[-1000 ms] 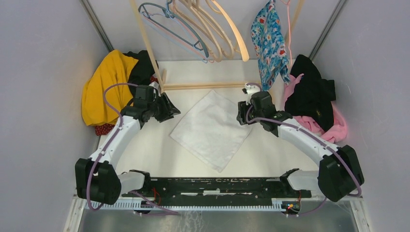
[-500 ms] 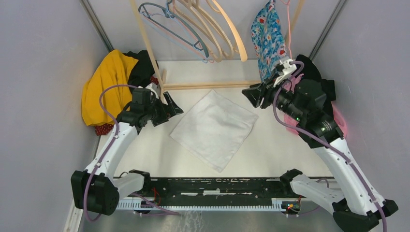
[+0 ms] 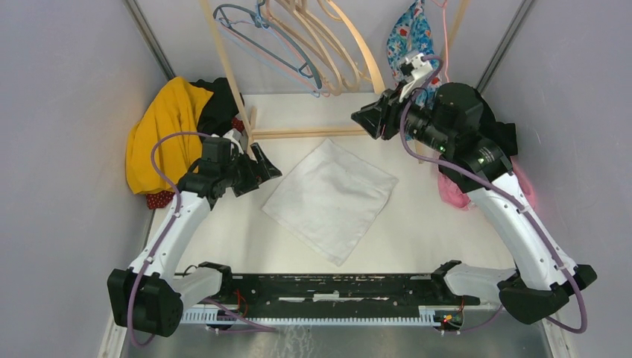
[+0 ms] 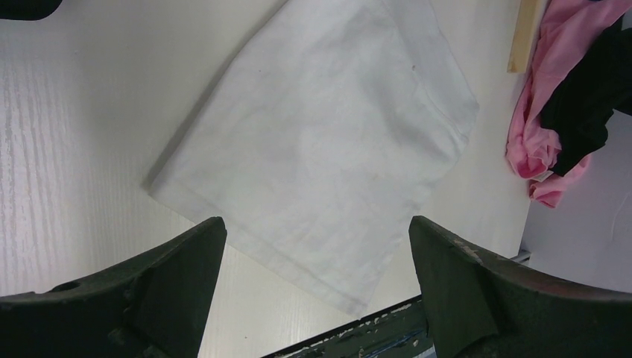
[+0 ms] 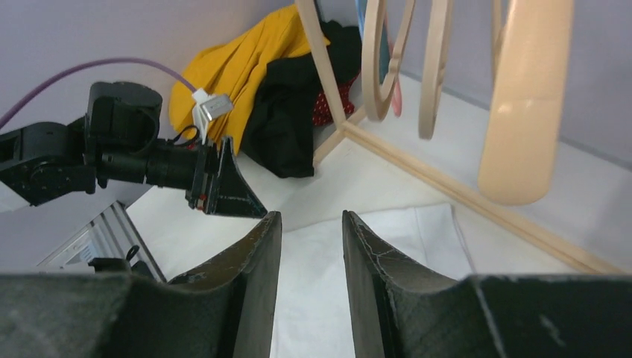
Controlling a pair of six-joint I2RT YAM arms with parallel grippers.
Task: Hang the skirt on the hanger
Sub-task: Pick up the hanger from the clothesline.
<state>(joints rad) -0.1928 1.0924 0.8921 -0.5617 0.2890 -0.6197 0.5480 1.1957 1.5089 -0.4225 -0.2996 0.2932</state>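
Note:
The white skirt (image 3: 328, 198) lies flat on the table, and the left wrist view shows it spread below the camera (image 4: 320, 142). My left gripper (image 3: 262, 170) hovers at the skirt's left edge, jaws wide open and empty (image 4: 317, 224). My right gripper (image 3: 363, 119) is raised above the skirt's far corner, close under the wooden hangers (image 3: 350, 52). Its jaws (image 5: 311, 216) stand a narrow gap apart with nothing between them. A thick wooden hanger (image 5: 522, 97) hangs just ahead of it on the right, and the skirt (image 5: 417, 239) shows below.
A wooden rack (image 3: 227, 74) with a base bar (image 3: 320, 133) carries the hangers, a grey one (image 3: 261, 37) among them. A floral garment (image 3: 414, 45) hangs at the right. Yellow (image 3: 160, 130) and black clothes (image 3: 216, 104) pile at left, pink cloth (image 3: 454, 190) at right.
My right arm has lifted from the skirt's right corner up toward the hangers, its jaws narrowing. My left gripper has opened wide beside the skirt's left edge.

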